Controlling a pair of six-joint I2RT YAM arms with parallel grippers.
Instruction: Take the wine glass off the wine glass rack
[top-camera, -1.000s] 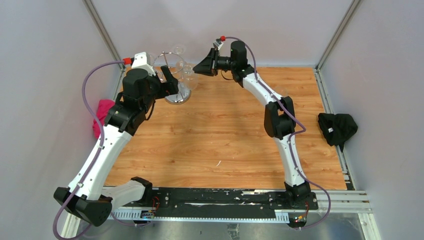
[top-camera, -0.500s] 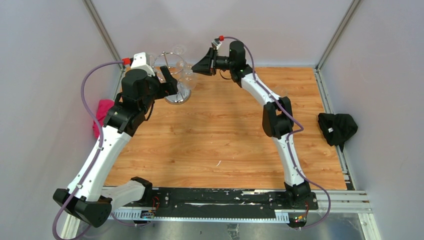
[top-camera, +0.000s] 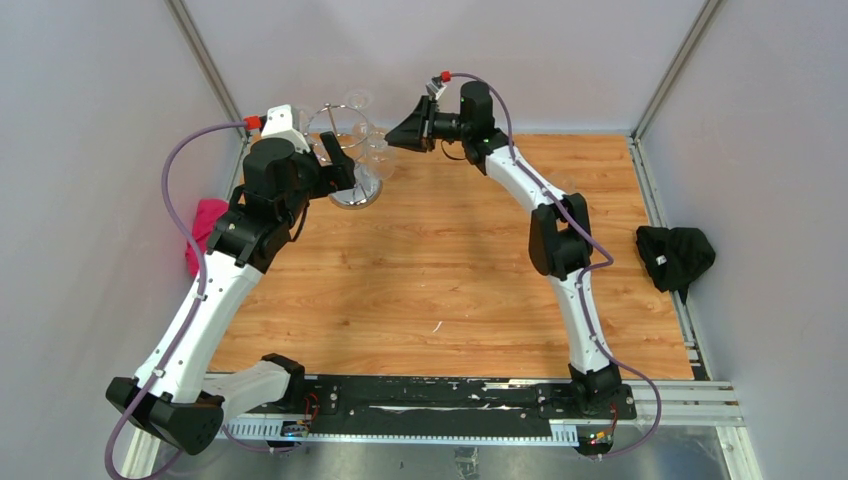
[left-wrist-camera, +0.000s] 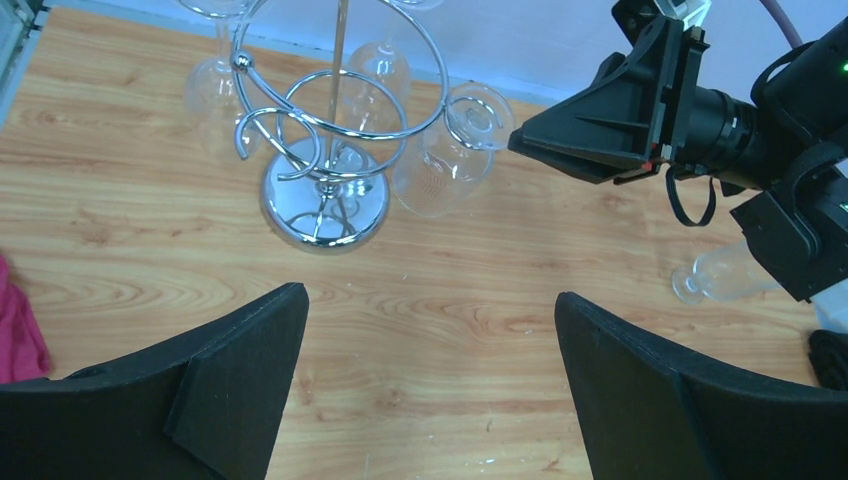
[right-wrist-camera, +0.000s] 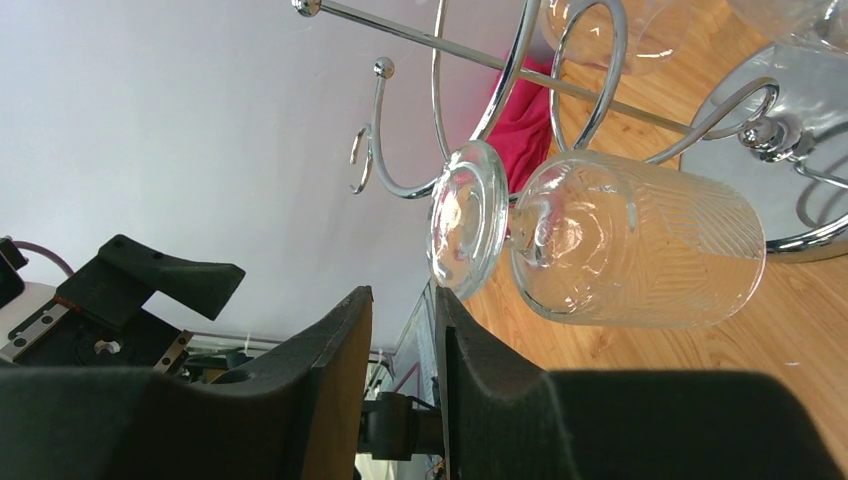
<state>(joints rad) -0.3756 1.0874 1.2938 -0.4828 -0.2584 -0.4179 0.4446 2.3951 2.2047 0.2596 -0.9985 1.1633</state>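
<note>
Pale grey walls enclosed a wooden tabletop (top-camera: 450, 270), seen from above. Near its back edge, left of centre, stood the wine glass rack (left-wrist-camera: 323, 205), a chrome stand with a mirrored base and curled hooks. Several glasses hung upside down from it. The wine glass (right-wrist-camera: 640, 250) nearest the right arm was ribbed, its foot caught in a hook on the rack's right side.

The right gripper (right-wrist-camera: 402, 305) pointed at that foot, just beside its rim. Its fingers were partly open, with a small gap between them and nothing in it. The left gripper (left-wrist-camera: 430, 330) hovered near the rack with fingers spread wide and empty.

This looked like the approach stage, with no glass gripped yet. The next move probably called for the right fingers to close on the stem or the foot's rim, and slide the foot out along the hook without toppling the light stand.
</note>
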